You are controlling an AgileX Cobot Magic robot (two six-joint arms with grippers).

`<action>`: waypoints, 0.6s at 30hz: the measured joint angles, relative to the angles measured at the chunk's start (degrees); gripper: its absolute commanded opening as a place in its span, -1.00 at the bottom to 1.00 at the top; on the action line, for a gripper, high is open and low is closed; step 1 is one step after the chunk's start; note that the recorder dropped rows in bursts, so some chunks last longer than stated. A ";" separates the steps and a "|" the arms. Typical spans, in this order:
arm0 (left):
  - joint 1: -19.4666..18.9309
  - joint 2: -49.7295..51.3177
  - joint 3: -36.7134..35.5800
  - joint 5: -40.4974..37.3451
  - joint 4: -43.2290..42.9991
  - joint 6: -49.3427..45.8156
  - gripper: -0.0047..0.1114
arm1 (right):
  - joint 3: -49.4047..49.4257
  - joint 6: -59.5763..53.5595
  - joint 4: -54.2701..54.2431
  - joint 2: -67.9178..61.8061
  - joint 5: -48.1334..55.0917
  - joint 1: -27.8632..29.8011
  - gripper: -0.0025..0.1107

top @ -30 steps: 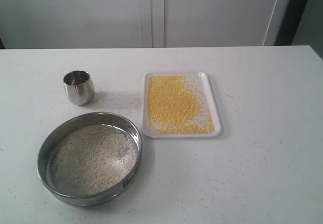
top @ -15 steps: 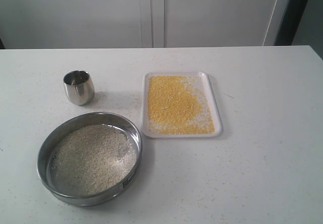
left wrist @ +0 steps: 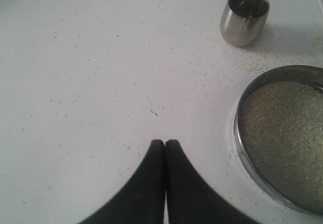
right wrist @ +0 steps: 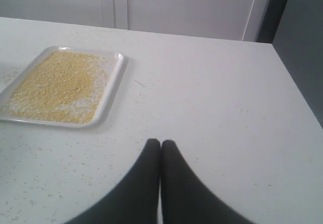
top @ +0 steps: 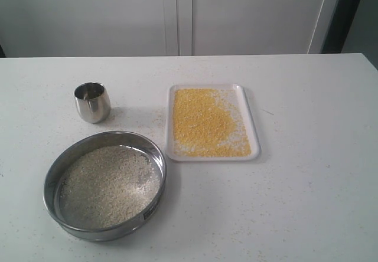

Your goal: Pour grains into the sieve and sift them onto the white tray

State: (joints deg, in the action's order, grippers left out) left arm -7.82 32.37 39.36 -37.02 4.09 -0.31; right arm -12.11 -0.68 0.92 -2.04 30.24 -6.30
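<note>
Nothing has moved since the earlier frames; every object lies where it did a second ago.

A wide, round, shallow steel sieve [top: 77,231] with a shiny wall and a small dark label sits on the near left of a white, faintly speckled tabletop [top: 307,185]. A layer of coarse, pale whitish-beige grains [top: 109,185] fills it. Just beside it, farther back and to the right, lies a flat rectangular white tray [top: 209,158] with rounded corners and a low rim. Fine golden-yellow grains [top: 204,123] cover most of the tray, thinning along the right side. A small rounded steel cup [top: 92,102] stands upright behind the sieve, apart from it and well left of the tray.

Stray grains are scattered on the tabletop around the cup and the sieve.

Behind the tabletop runs a wall of plain white panels [top: 177,14] with vertical seams. At the far right is a dark vertical strip [top: 348,14].

The left wrist view shows the left fingers [left wrist: 151,178], black and curved, pressed together with nothing between them, over bare tabletop beside the sieve. The right wrist view shows the right fingers [right wrist: 146,178] likewise closed and empty, over bare tabletop, well apart from the tray.
</note>
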 measured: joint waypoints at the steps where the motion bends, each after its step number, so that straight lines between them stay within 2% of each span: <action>1: 0.00 0.00 0.00 0.00 0.00 0.00 -0.92 | 0.90 0.00 0.10 0.60 -0.80 0.00 -0.96; 6: 0.00 0.00 0.00 0.00 0.00 0.00 -0.92 | 3.85 0.00 0.98 1.74 -4.80 0.00 -0.96; 18: 0.00 0.00 0.00 0.00 0.00 0.00 -0.92 | 8.49 0.00 4.95 1.74 -5.43 0.00 -0.96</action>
State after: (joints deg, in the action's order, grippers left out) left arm -7.82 32.37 39.36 -37.02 4.09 -0.31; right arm -3.61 -0.68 5.87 -0.30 24.81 -6.30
